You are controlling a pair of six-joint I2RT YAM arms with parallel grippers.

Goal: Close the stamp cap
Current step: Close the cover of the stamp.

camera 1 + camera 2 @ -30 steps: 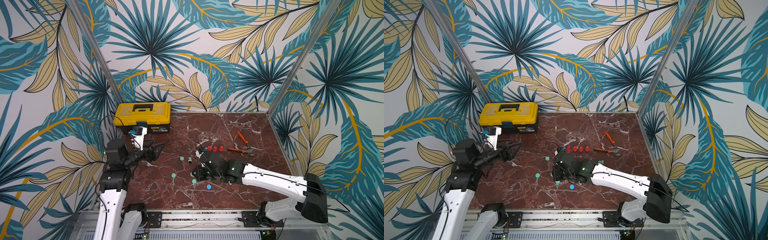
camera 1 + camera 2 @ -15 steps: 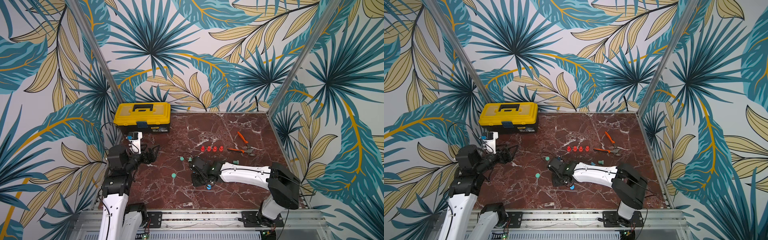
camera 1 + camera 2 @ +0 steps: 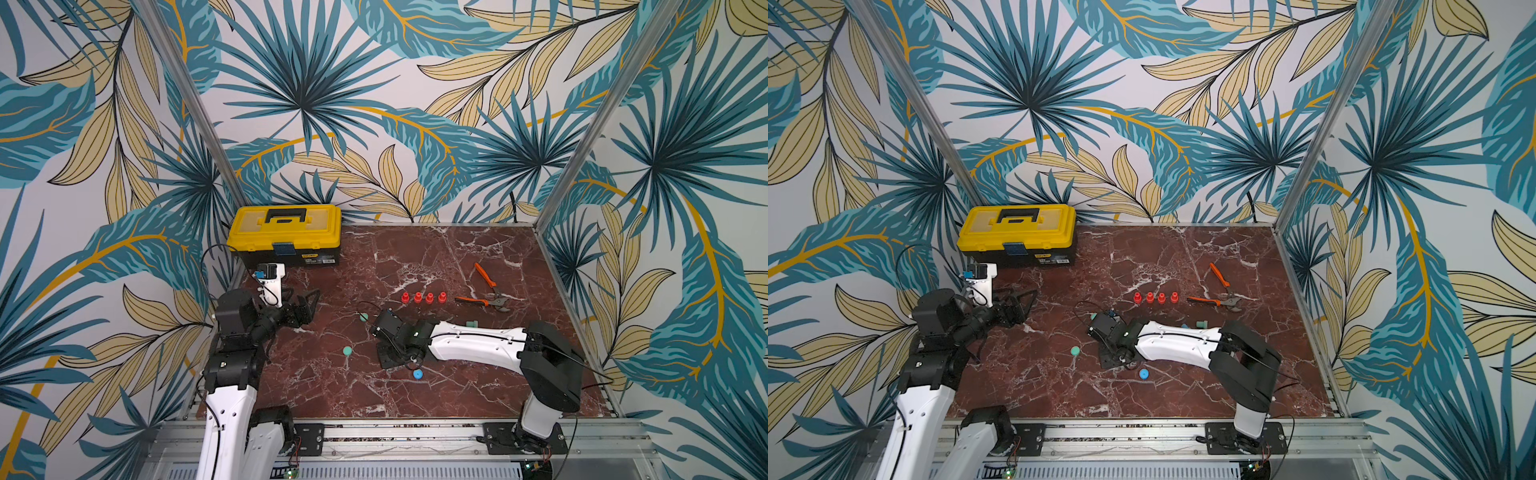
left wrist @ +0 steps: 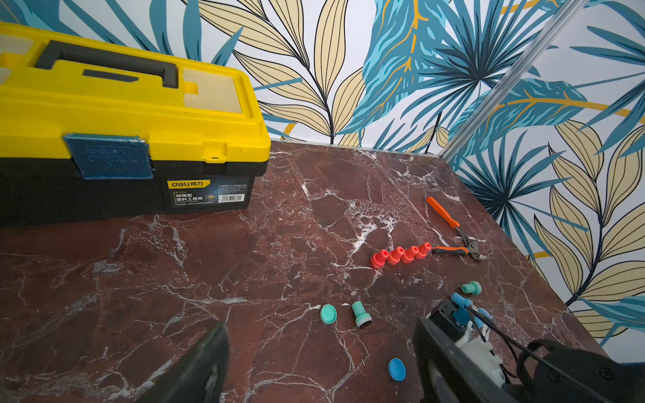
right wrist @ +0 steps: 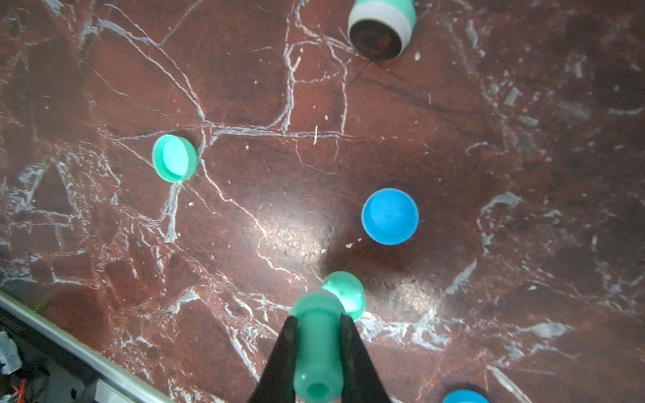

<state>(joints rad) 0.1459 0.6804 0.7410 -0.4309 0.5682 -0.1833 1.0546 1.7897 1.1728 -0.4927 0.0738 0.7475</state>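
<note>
While the right hand [image 5: 318,318] grips the stamp [image 5: 318,352], caps [image 5: 173,158] lie nearby.

The right gripper [image 5: 318,321] has its two dark fingers [image 5: 289,349] pinched on the neck of a green stamp [image 5: 317,352]. The stamp's broad end hangs over a round green cap [image 5: 350,295] on the red marble table [image 5: 488,157]; whether they touch, I can't tell. A blue cap [image 5: 390,216] lies near. Well apart sits a second green cap [image 5: 173,158], hollow side up. Another stamp [image 5: 380,24] lies tipped over, dark face showing.
</note>
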